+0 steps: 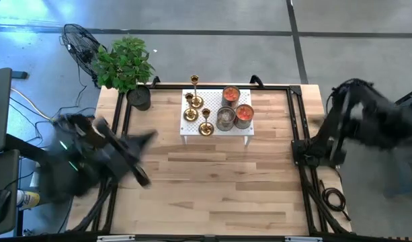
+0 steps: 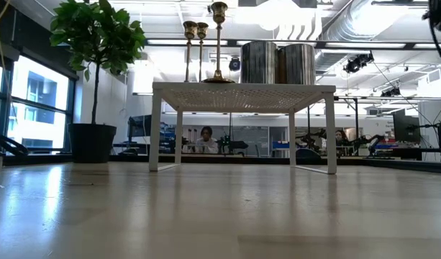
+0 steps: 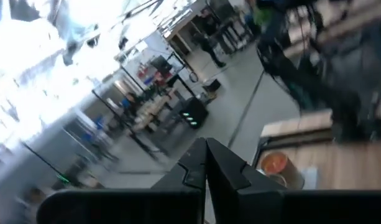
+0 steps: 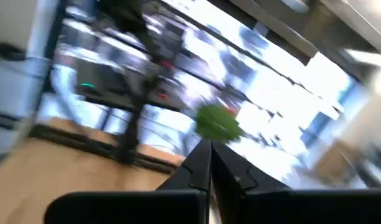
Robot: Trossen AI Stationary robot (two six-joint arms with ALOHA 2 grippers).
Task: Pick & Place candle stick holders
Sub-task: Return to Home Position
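Judging by how things lie, the picking and placing is done. The candle stick holders stand upright on the white shelf, which sits toward 12 o'clock on the desk. They crowd the shelf's 9 o'clock half, close beside one another, and I count three (the high view's slant makes tops and bases hard to pair, so I hold that count loosely). From desk level the tallest holder rises well above the two shorter ones. Three round tins, two with orange tops, fill the shelf's 3 o'clock half. No holder shows on the bare wood, so I see nothing left to fetch.

What is left, I judge, is only parking the arms. My left arm hangs over the desk's 8 o'clock corner, well apart from the shelf. The left gripper is pinched narrow, fingertips together with nothing between them. My right arm reaches in from past the 3 o'clock edge, its gripper above the black rail there. The right gripper is likewise closed down and empty, looking across toward the potted plant at the 11 o'clock corner. Neither arm is near enough to the shelf to nudge the brass, so the risk of toppling a holder looks small.
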